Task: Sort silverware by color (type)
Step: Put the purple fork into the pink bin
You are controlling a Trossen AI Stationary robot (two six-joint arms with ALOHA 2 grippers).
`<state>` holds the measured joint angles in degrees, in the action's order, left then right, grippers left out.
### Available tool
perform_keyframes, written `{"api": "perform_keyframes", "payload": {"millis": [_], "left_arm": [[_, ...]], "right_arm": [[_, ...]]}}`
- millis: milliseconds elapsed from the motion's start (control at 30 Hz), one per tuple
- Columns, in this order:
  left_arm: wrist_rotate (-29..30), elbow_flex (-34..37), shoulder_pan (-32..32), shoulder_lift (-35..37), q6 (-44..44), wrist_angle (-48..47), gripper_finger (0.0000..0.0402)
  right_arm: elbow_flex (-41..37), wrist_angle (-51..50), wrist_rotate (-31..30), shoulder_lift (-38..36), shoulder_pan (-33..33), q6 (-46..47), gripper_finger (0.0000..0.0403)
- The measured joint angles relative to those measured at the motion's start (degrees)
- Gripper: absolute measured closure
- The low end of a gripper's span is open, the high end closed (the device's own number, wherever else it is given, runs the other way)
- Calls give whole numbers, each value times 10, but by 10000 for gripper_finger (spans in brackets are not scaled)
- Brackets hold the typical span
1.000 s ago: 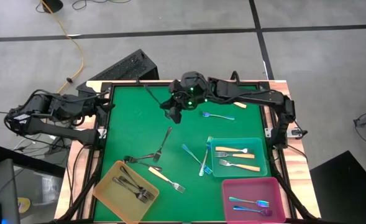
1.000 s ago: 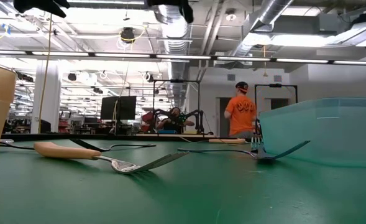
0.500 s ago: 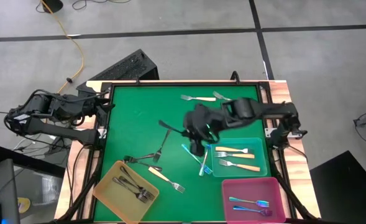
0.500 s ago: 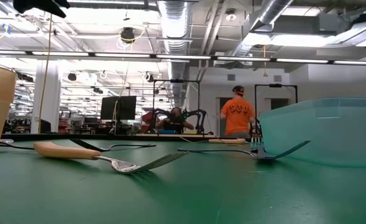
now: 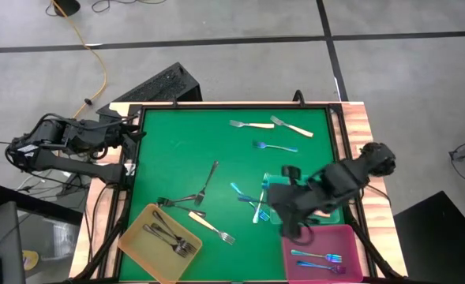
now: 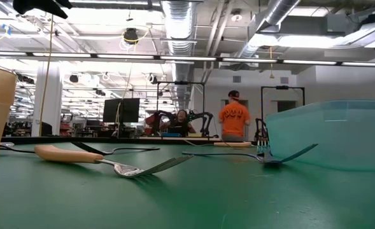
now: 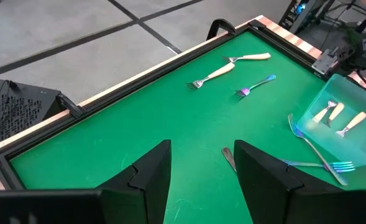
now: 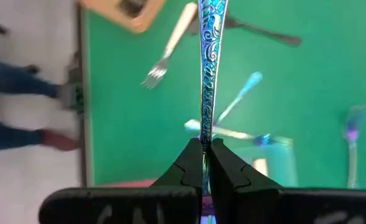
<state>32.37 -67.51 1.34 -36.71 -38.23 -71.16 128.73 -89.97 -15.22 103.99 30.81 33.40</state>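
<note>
R gripper (image 8: 202, 163) clenched on shiny iridescent blue-purple fork (image 8: 207, 62), hovering by near edge of teal square tray (image 5: 332, 214), next to pink square tray (image 5: 346, 234). L gripper (image 7: 198, 163) parked at table's left edge, jaws apart, empty. Progress approx half: grey forks in yellow tray (image 5: 136, 226), cream-handled in teal, blue in pink; abt eight still loose on green mat (image 5: 177, 150). Grip visible only in R wrist view; high view hides it.

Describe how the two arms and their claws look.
Both arms are dark, jointed links with black cabling along them. The left claw has two broad, angular matte-black fingers. The right claw has dark fingers tapering to narrow tips, on a bulky black wrist housing.
</note>
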Motion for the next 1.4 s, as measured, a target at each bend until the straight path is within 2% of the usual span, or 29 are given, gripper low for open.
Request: {"api": "perform_keyframes", "payload": {"millis": [167, 367, 533, 700, 1067, 1400], "left_arm": [[0, 34, 0, 0, -13, 0, 243], [-13, 86, 0, 0, -37, 7, 243], [-31, 89, 0, 0, -43, 20, 243], [-33, 89, 0, 0, -46, 23, 243], [-34, 89, 0, 0, -60, 23, 243], [-34, 89, 0, 0, -60, 22, 243]], "right_arm": [[-71, 0, 0, -49, 60, 75, 373], [-215, 0, 6, -120, 115, 187, 373], [-363, 24, 63, -162, 168, 246, 372], [-474, 113, 109, -186, 208, 263, 372], [-610, 281, 182, -186, 256, 288, 372], [-698, 396, 184, -185, 252, 296, 372]]}}
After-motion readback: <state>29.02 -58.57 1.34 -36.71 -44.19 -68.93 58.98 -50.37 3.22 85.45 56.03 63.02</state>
